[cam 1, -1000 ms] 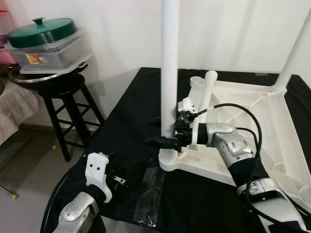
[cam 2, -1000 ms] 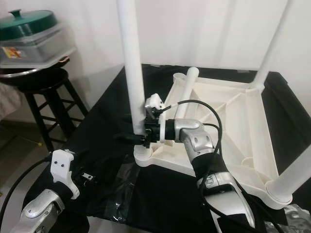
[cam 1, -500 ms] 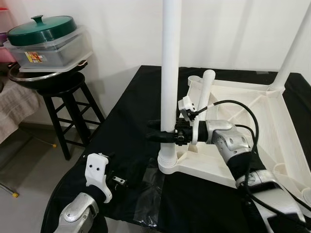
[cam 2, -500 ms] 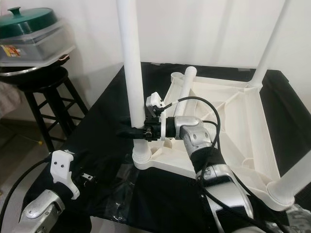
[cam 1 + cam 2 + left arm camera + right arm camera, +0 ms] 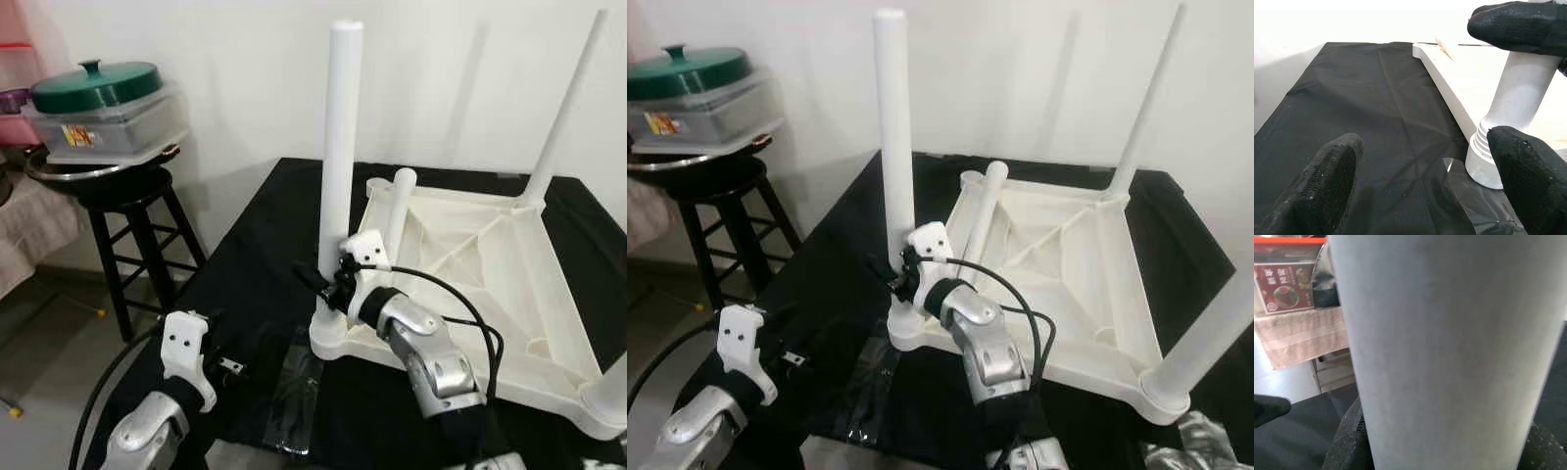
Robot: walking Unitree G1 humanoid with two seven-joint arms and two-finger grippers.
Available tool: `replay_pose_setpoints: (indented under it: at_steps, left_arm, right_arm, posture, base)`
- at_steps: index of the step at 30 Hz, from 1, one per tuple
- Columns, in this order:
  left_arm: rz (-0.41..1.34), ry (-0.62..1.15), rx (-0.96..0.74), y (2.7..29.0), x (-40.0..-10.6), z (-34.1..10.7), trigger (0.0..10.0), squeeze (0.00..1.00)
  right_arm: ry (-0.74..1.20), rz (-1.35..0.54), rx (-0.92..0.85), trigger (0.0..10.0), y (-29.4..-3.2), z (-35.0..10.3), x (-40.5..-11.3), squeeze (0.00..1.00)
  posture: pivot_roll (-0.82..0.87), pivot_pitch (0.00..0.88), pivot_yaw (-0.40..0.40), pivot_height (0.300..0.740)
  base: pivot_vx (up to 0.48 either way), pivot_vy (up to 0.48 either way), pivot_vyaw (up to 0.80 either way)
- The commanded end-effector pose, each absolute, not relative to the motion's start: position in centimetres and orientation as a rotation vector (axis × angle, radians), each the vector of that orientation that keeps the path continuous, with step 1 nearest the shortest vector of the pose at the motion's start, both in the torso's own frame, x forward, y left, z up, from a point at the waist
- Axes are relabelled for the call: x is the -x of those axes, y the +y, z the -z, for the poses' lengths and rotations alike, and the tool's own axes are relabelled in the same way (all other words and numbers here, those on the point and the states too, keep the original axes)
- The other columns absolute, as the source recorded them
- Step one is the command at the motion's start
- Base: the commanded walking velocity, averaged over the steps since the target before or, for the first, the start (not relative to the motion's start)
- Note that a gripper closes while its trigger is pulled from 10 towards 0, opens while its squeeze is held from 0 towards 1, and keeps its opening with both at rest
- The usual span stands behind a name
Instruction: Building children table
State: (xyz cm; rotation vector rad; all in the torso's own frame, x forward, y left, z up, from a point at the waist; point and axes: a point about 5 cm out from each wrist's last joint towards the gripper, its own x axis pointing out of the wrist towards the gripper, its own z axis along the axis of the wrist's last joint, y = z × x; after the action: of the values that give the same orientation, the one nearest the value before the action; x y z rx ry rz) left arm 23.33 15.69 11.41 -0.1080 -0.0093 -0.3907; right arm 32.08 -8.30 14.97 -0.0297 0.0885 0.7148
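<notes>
Right gripper [image 5: 327, 281] clamped round the near upright table leg [image 5: 338, 166], low down just above its socket, fingers either side of the tube. Leg stands vertical in the corner of the upturned white tabletop [image 5: 490, 264], which lies on the black-covered desk [image 5: 245, 255]; a loose leg [image 5: 397, 211] lies on it. Left gripper [image 5: 1420, 161] hangs spread open over the cloth near that corner, grasping nothing; stool [image 5: 127, 211] w/ green-lidded container [image 5: 98, 103] beside the desk.
</notes>
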Motion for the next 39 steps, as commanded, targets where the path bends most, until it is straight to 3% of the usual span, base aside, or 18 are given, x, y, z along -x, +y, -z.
replay_pose_setpoints:
  at_steps: [1, 2, 3, 5, 6, 10, 12, 16, 17, 23, 24, 26, 27, 34, 39]
  left_arm:
    - [0.388, 0.002, 0.102, 16.1, -23.3, -11.3, 10.0, 0.00]
    - [0.388, 0.002, 0.102, 16.1, -23.3, -11.3, 10.0, 0.00]
    - [0.386, 0.000, 0.103, 16.1, -23.3, -11.3, 10.0, 0.00]
    - [0.384, -0.001, 0.104, 16.2, -23.3, -11.3, 10.0, 0.00]
    - [0.385, 0.000, 0.105, 16.2, -23.4, -11.3, 10.0, 0.00]
    - [0.391, 0.002, 0.105, 16.2, -23.4, -11.4, 10.0, 0.00]
    - [0.397, 0.004, 0.103, 16.1, -23.6, -11.3, 10.0, 0.00]
    - [0.398, 0.004, 0.103, 16.0, -23.6, -11.3, 10.0, 0.00]
    - [0.400, 0.004, 0.101, 15.9, -23.7, -11.3, 10.0, 0.00]
    - [0.402, 0.004, 0.092, 15.8, -23.7, -11.3, 10.0, 0.00]
    - [0.402, 0.004, 0.090, 15.8, -23.7, -11.2, 10.0, 0.00]
    - [0.402, 0.005, 0.088, 15.7, -23.8, -11.2, 10.0, 0.00]
    - [0.402, 0.005, 0.086, 15.7, -23.8, -11.2, 10.0, 0.00]
    - [0.400, 0.003, 0.082, 15.7, -23.7, -11.2, 10.0, 0.00]
    - [0.401, -0.002, 0.085, 15.7, -23.5, -11.3, 10.0, 0.00]
  right_arm:
    - [0.325, -0.702, 0.026, 10.0, -8.7, -10.7, -31.1, 0.00]
    - [0.325, -0.702, 0.026, 10.0, -8.7, -10.7, -31.1, 0.00]
    - [0.325, -0.739, 0.007, 10.0, -8.6, -10.9, -31.0, 0.20]
    - [0.323, -0.765, -0.006, 10.0, -8.5, -11.1, -31.0, 0.20]
    - [0.317, -0.774, -0.034, 10.0, -8.5, -11.5, -31.0, 1.00]
    - [0.224, -0.995, -0.069, 10.0, -8.2, -13.7, -31.2, 1.00]
    - [0.121, -1.234, -0.030, 10.0, -8.9, -16.2, -31.1, 0.99]
    - [0.100, -1.292, -0.013, 10.0, -9.2, -16.8, -31.1, 0.99]
    - [0.114, -1.376, 0.025, 10.0, -10.1, -17.1, -32.0, 0.00]
    - [0.172, -1.455, 0.072, 10.0, -10.6, -17.2, -33.4, 0.00]
    - [0.179, -1.462, 0.068, 2.6, -10.5, -17.4, -33.8, 0.00]
    - [0.185, -1.464, 0.051, 3.1, -10.4, -17.6, -34.2, 0.00]
    - [0.191, -1.466, 0.037, 0.0, -10.4, -17.8, -34.5, 0.00]
    - [0.225, -1.480, 0.025, 0.0, -10.9, -17.7, -34.8, 0.00]
    - [0.289, -1.378, 0.054, 0.0, -12.1, -15.0, -34.1, 0.00]
  posture:
    - [-0.03, 0.005, 0.042, 0.740]
    - [-0.03, 0.005, 0.042, 0.740]
    - [-0.03, 0.006, 0.043, 0.740]
    - [-0.03, 0.007, 0.042, 0.740]
    - [-0.03, 0.007, 0.042, 0.740]
    - [-0.02, 0.002, 0.046, 0.740]
    - [-0.02, 0.000, 0.043, 0.740]
    - [-0.02, 0.000, 0.043, 0.740]
    - [0.00, 0.000, 0.032, 0.740]
    - [0.01, 0.000, 0.026, 0.740]
    - [0.02, 0.000, 0.024, 0.740]
    - [0.02, 0.000, 0.021, 0.740]
    - [0.02, 0.000, 0.021, 0.740]
    - [0.02, 0.000, 0.020, 0.740]
    - [0.02, 0.000, 0.015, 0.740]
  base:
    - [0.000, 0.000, 0.00]
    - [0.000, 0.000, 0.00]
    - [0.000, 0.000, 0.00]
    - [0.000, 0.000, 0.00]
    - [0.000, 0.000, 0.00]
    - [0.000, 0.000, 0.00]
    - [0.000, 0.000, 0.00]
    - [0.000, 0.000, 0.00]
    - [0.000, 0.000, 0.00]
    - [0.000, 0.000, 0.00]
    - [0.000, 0.000, 0.00]
    - [0.000, 0.000, 0.00]
    - [0.000, 0.000, 0.00]
    - [0.000, 0.000, 0.00]
    - [0.000, 0.000, 0.00]
